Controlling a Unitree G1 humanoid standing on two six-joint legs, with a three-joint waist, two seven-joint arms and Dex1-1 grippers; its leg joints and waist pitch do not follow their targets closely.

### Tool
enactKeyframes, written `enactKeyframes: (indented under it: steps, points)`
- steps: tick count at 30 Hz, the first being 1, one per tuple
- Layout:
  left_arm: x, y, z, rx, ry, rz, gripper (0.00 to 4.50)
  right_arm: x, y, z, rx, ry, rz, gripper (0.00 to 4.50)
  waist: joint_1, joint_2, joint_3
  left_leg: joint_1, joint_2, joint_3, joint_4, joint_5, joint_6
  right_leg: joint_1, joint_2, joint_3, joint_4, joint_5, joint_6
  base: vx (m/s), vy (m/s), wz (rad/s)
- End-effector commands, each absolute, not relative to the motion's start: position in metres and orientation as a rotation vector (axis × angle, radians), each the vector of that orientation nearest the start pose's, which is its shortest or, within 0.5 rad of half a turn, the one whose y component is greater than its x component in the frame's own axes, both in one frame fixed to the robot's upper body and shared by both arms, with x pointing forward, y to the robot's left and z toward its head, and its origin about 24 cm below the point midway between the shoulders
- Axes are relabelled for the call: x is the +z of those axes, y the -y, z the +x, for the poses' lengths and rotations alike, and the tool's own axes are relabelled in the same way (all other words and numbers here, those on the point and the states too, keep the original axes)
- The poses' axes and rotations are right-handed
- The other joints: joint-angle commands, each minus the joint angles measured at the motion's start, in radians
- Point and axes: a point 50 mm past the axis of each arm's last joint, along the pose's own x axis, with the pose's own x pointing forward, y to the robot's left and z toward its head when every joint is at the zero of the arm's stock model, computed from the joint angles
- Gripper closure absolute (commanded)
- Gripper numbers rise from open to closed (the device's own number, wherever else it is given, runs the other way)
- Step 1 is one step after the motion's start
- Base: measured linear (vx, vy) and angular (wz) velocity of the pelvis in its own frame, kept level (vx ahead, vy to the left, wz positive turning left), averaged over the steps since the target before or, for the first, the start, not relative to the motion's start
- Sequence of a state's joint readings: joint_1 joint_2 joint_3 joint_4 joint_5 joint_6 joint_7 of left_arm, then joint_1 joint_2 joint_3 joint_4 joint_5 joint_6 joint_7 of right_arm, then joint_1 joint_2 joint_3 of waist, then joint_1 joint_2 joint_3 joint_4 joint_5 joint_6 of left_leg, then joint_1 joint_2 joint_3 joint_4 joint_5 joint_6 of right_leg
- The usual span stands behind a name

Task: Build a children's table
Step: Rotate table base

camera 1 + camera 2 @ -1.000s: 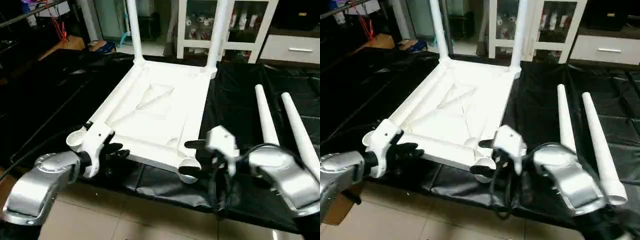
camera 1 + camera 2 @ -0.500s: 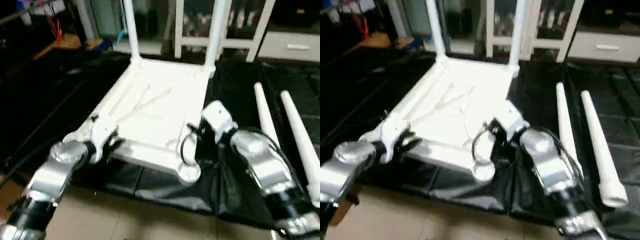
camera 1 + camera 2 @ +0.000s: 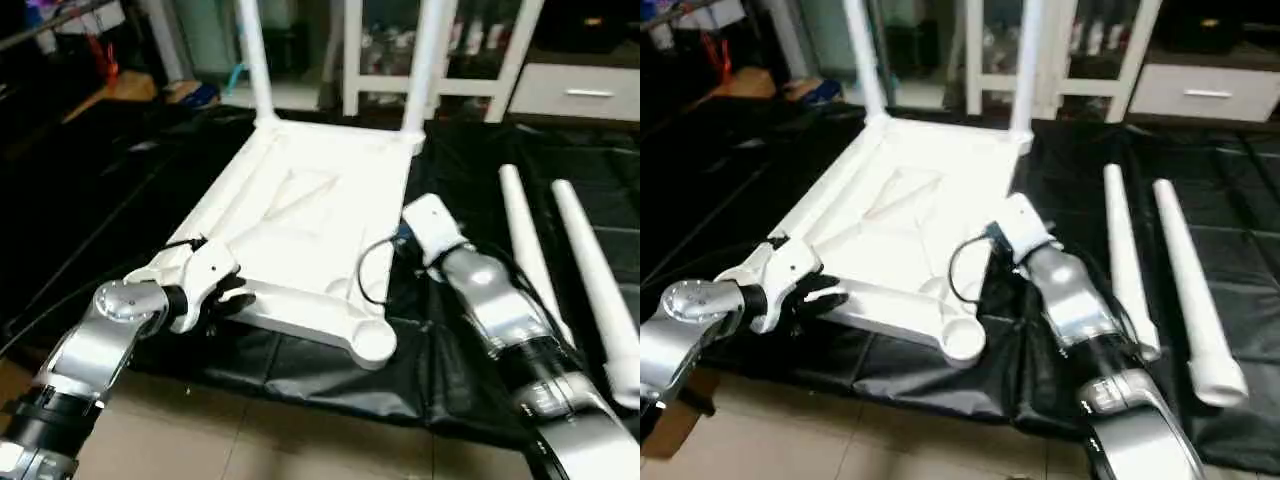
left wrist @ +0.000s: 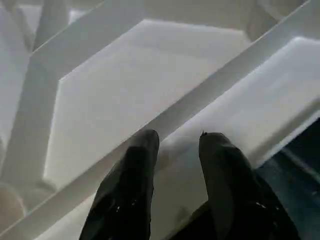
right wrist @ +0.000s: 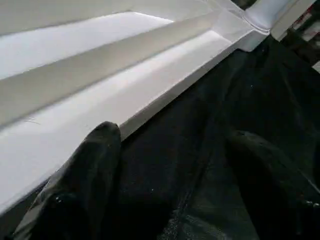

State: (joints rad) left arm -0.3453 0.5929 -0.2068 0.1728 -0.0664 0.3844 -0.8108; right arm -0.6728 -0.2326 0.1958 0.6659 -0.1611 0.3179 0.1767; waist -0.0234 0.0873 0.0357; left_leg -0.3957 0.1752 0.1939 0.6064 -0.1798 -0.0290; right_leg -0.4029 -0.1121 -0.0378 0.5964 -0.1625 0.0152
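Silver right arm (image 3: 490, 310) has reached forward beside tabletop (image 3: 310, 215).

Even, fairly bright indoor light falls from above. The white tabletop (image 3: 300, 225) glares almost to blankness, its ribs faint, while the black sheet (image 3: 470, 215) carries soft sheen streaks. Both head views look slightly soft, perhaps from motion. In the wrist views the black fingers (image 4: 125, 195) sit blurred and out of focus; shadows there are soft and shallow.
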Motion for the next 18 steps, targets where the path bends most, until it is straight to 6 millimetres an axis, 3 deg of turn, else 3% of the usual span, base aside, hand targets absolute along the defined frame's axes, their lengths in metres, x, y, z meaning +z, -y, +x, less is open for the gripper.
enactKeyframes:
  steps: [1, 3, 6, 8, 10, 11, 14, 15, 17, 18]
  points:
    - [0.066, -0.2, 0.293, -0.821, -0.478, 0.462, 2.87, 0.048, 0.145, 0.364, 0.251, -0.397, -0.537, 0.9, -0.004, 0.007, -0.055, 0.031, 0.028, -0.023, -0.086, -0.419, -0.051, 0.03, -0.018, 0.01, -0.064, -0.291, -0.22, 0.0, 0.0, 0.0]
    - [0.066, -0.2, 0.291, -0.833, -0.481, 0.455, 2.87, 0.048, 0.142, 0.368, 0.25, -0.399, -0.517, 0.9, -0.007, 0.007, -0.054, 0.036, 0.029, -0.026, -0.087, -0.458, -0.062, 0.025, -0.017, 0.01, -0.07, -0.344, -0.2, 0.0, 0.0, 0.0]
    - [0.063, -0.2, 0.285, -0.86, -0.499, 0.45, 2.87, 0.049, 0.132, 0.373, 0.272, -0.391, -0.415, 0.9, -0.014, 0.012, -0.05, 0.03, 0.031, -0.031, -0.092, -0.486, -0.064, 0.026, -0.019, 0.008, -0.069, -0.355, -0.199, 0.0, 0.0, 0.0]
    - [0.06, -0.2, 0.279, -0.88, -0.521, 0.442, 2.87, 0.047, 0.123, 0.376, 0.306, -0.394, -0.344, 0.9, -0.019, 0.012, -0.049, 0.035, 0.031, -0.032, -0.091, -0.511, -0.066, 0.02, -0.02, 0.009, -0.071, -0.357, -0.201, 0.0, 0.0, 0.0]
    - [0.056, -0.2, 0.274, -0.897, -0.545, 0.432, 2.87, 0.047, 0.116, 0.377, 0.33, -0.392, -0.313, 0.9, -0.033, 0.012, -0.045, 0.03, 0.032, -0.035, -0.093, -0.532, -0.061, 0.022, -0.022, 0.006, -0.07, -0.368, -0.21, 0.0, 0.0, 0.0]
    - [0.055, -0.2, 0.272, -0.905, -0.552, 0.424, 2.87, 0.048, 0.113, 0.378, 0.344, -0.381, -0.32, 0.9, -0.036, 0.007, -0.04, 0.028, 0.032, -0.035, -0.095, -0.537, -0.057, 0.021, -0.021, 0.005, -0.072, -0.378, -0.208, 0.0, 0.0, 0.0]
    - [0.049, -0.196, 0.267, -0.918, -0.569, 0.403, 2.87, 0.053, 0.102, 0.382, 0.367, -0.348, -0.32, 0.9, -0.043, 0.01, -0.04, 0.027, 0.031, -0.036, -0.094, -0.533, -0.05, 0.022, -0.021, 0.005, -0.071, -0.382, -0.212, 0.0, 0.0, 0.0]
    - [0.046, -0.193, 0.265, -0.922, -0.574, 0.393, 2.87, 0.057, 0.095, 0.383, 0.381, -0.327, -0.324, 0.9, -0.047, 0.006, -0.035, 0.024, 0.031, -0.036, -0.095, -0.534, -0.044, 0.02, -0.021, 0.005, -0.071, -0.388, -0.213, 0.0, 0.0, 0.0]
    - [0.044, -0.191, 0.264, -0.924, -0.576, 0.388, 2.87, 0.059, 0.091, 0.384, 0.388, -0.31, -0.331, 0.9, -0.053, 0.01, -0.035, 0.023, 0.031, -0.037, -0.095, -0.533, -0.04, 0.021, -0.024, 0.005, -0.072, -0.398, -0.215, 0.0, 0.0, 0.0]
    - [0.041, -0.179, 0.264, -0.937, -0.561, 0.365, 2.87, 0.07, 0.078, 0.388, 0.405, -0.254, -0.333, 0.9, -0.057, 0.007, -0.032, 0.023, 0.031, -0.037, -0.096, -0.536, -0.037, 0.02, -0.022, 0.004, -0.073, -0.399, -0.214, 0.0, 0.0, 0.0]
